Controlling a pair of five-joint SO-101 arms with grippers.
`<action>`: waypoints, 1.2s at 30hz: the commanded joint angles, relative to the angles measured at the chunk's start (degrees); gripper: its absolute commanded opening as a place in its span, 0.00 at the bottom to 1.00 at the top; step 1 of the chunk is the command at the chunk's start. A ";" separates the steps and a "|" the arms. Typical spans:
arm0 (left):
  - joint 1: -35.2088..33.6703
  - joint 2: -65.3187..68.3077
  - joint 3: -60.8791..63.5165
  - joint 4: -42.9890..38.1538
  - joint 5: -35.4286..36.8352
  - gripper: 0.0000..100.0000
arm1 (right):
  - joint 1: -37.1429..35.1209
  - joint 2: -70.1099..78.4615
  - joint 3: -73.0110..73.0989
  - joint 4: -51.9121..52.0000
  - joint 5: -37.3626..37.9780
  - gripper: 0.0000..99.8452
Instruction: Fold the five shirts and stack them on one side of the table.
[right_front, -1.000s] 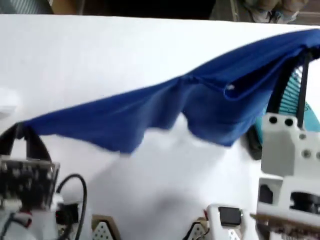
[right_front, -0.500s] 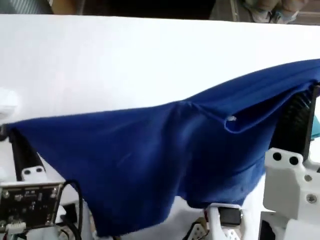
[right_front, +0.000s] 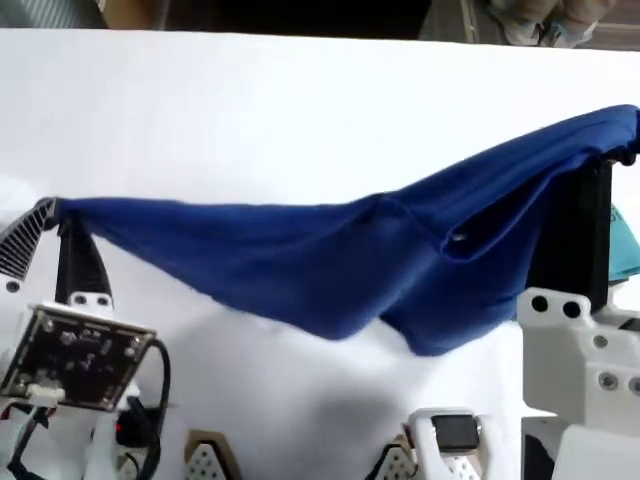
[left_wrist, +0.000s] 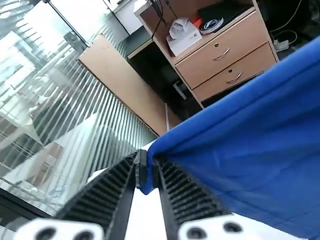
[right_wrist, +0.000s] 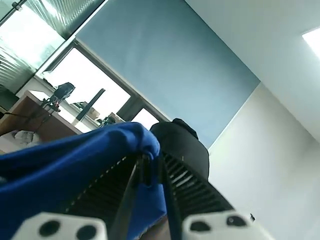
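Both grippers were pinching the same cloth. The left gripper (left_wrist: 147, 172) was shut tight on one corner of the blue shirt (right_front: 380, 260). The right gripper (right_wrist: 150, 172) was clamped on another corner, with cloth bunched over its tip. Seen from above, the left gripper (right_front: 45, 215) held its corner up near the left edge of the table (right_front: 250, 110). The right gripper (right_front: 615, 150) held its corner higher, near the right edge. The shirt hung between them like a long sagging flag across the middle of the table.

Half a second before, the shirt had hung far forward and covered the near edge. Now it had swung back, and the left corner had come up higher. The cloth looked more stretched out, and its lowest part drooped near the middle. It was not clear whether that part touched the table.

This looked like shaking the shirt out so it could lie flat. No fold had been made in this shirt yet, so the work on it seemed to be only beginning.

Close by, the arm bases (right_front: 440, 445) sat along the near edge. A teal thing (right_front: 624, 245) lay at the right edge, just beside the right arm. It might get in the way when the shirt comes down there.
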 joint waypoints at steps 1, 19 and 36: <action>0.26 1.05 -3.56 2.02 -1.23 0.03 | -0.40 1.36 -0.97 0.22 0.44 0.02; -5.01 1.41 -12.88 9.93 -1.49 0.03 | -0.04 0.04 -0.70 2.15 0.53 0.02; -5.01 25.23 12.62 -17.76 -1.41 0.03 | 0.04 20.88 18.29 -10.24 0.44 0.02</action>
